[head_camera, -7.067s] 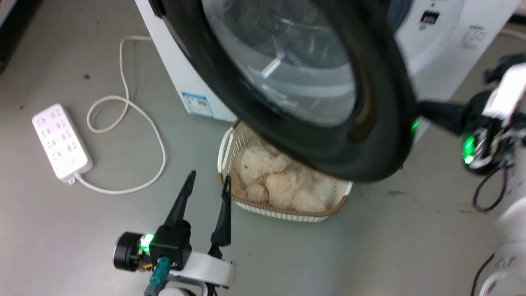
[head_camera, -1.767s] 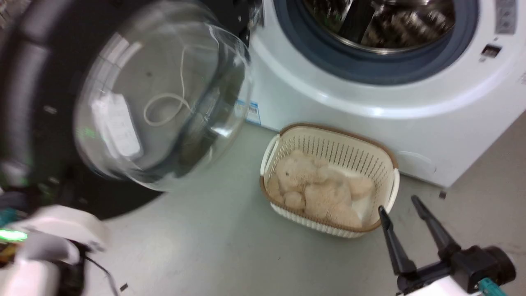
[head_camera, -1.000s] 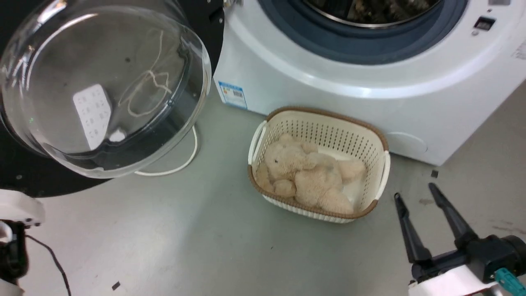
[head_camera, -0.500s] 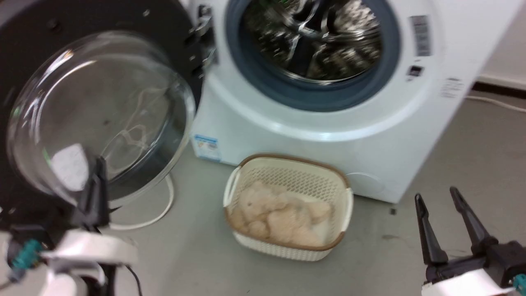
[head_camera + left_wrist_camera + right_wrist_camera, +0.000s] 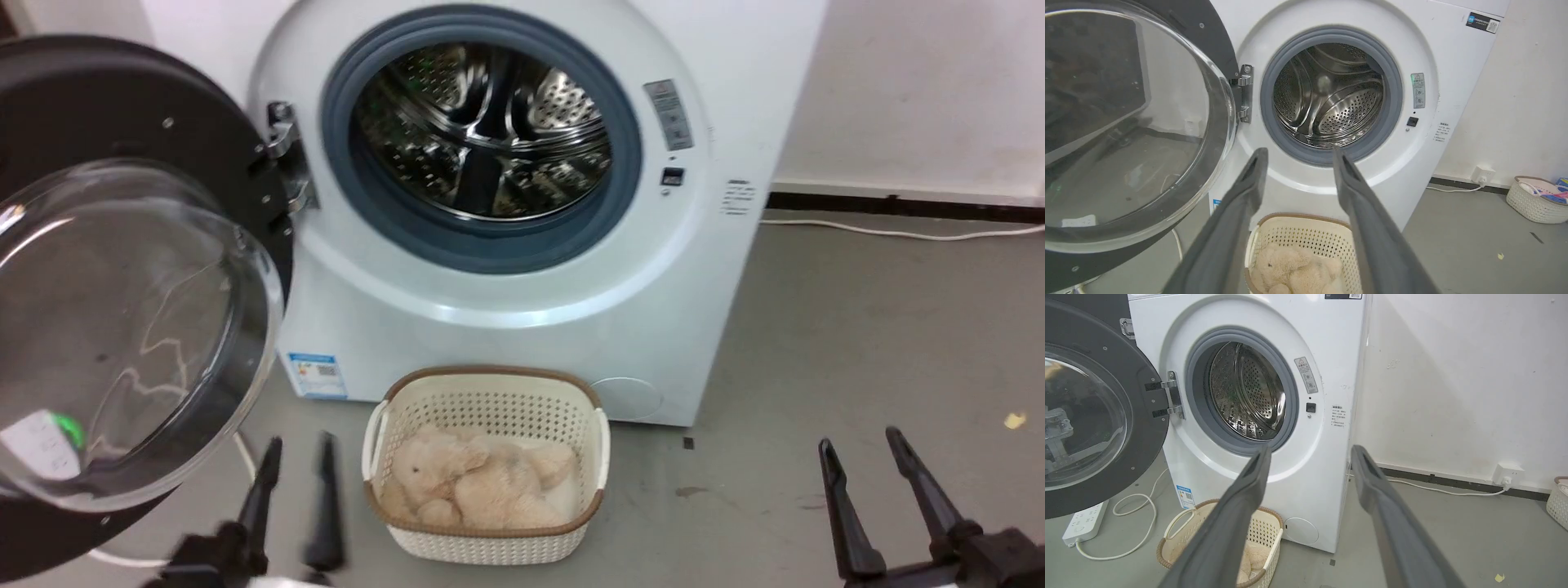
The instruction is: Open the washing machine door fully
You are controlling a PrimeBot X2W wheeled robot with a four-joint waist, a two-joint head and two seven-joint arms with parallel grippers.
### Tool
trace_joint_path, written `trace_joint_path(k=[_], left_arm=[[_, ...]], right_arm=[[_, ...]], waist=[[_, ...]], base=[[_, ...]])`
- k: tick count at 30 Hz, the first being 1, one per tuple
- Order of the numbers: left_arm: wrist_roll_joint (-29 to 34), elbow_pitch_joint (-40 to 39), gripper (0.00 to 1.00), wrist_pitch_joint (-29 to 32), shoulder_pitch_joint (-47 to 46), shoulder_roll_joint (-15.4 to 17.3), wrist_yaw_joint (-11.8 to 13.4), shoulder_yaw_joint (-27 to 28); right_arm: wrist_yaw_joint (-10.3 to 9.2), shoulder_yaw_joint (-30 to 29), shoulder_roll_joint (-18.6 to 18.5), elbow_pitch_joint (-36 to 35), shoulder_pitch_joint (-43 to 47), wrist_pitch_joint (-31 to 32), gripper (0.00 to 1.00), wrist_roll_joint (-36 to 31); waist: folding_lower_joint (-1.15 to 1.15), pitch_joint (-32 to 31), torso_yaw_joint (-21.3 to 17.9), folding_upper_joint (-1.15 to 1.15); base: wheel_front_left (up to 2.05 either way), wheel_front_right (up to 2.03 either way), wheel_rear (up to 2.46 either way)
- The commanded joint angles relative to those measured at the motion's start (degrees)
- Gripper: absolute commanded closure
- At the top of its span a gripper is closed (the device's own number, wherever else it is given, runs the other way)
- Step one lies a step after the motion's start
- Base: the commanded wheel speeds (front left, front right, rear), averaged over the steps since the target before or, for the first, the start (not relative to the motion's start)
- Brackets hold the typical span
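Grey floor [image 5: 857, 327] meets the washing machine [image 5: 522, 327]; the washing machine door [image 5: 131, 310] stands swung wide off it, left gripper [image 5: 295, 457] and right gripper [image 5: 864, 453] facing it, both released.

The washing machine door [image 5: 106, 90] is a large, round, glossy black disc with a bulging clear glass window [image 5: 122, 327] at its centre. It stands wide open with its inner face outward, at nine o'clock in the head view. Its metal hinge [image 5: 284, 163] sits at its three o'clock edge.
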Motion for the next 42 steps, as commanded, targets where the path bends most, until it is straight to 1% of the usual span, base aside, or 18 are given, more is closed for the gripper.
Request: trace_joint_path(k=[1, 4, 7, 13, 24, 29, 30, 42], left_arm=[[1.0, 0.5, 0.00, -0.6, 1.6, -0.8, 0.1, -0.7], [4.0, 1.7, 0.00, -0.7, 2.8, -1.2, 0.6, -2.5], [4.4, 3.0, 0.00, -0.7, 3.9, -2.3, 0.9, -3.1], [6.0, 4.9, 0.00, -0.7, 4.3, -3.0, 1.6, -3.1], [7.2, 5.2, 0.00, -0.7, 4.0, -3.4, 0.7, -2.3], [6.4, 5.6, 0.00, -0.7, 4.1, -3.9, 0.4, -1.9], [6.2, 5.6, 1.00, -0.4, 3.8, -4.0, 0.5, -2.1], [7.1, 5.4, 1.00, 0.5, 3.2, -4.3, 0.0, -1.5]], right_arm=[[-0.05, 0.0, 0.3, 0.0, 1.0, -0.3, 0.00, 0.7], [-0.05, -0.4, 0.3, 0.6, 1.7, -0.4, 0.00, 0.7], [-0.05, -0.4, 0.3, 1.1, 2.2, -0.4, 0.00, 0.6], [-0.05, -0.4, 0.3, 1.6, 2.6, -0.5, 0.00, 0.7], [-0.05, -0.1, 0.3, 2.3, 1.9, -0.5, 0.00, 1.4], [-0.05, 0.1, 0.3, 2.4, 1.7, -0.5, 0.00, 1.7], [0.00, 0.1, 0.1, 2.3, 1.6, -0.2, 1.00, 1.5], [0.00, 0.3, 0.1, 2.4, 1.0, 0.7, 1.00, 1.2]], waist=[[0.01, -0.7, -1.2, 0.00], [0.01, -0.9, -1.9, 0.00], [0.01, -1.0, -2.3, 0.00], [0.01, -0.8, -2.3, 0.00], [0.01, -0.7, -1.7, 0.00], [0.01, -0.7, -1.5, 0.00], [0.01, -0.6, -1.5, 0.00], [0.01, -0.4, -1.5, 0.00]], base=[[0.00, 0.00, 0.00], [0.00, 0.00, 0.00], [0.00, 0.00, 0.00], [0.00, 0.00, 0.00], [0.00, 0.00, 0.00], [0.00, 0.00, 0.00], [0.00, 0.00, 0.00], [0.00, 0.00, 0.00]])
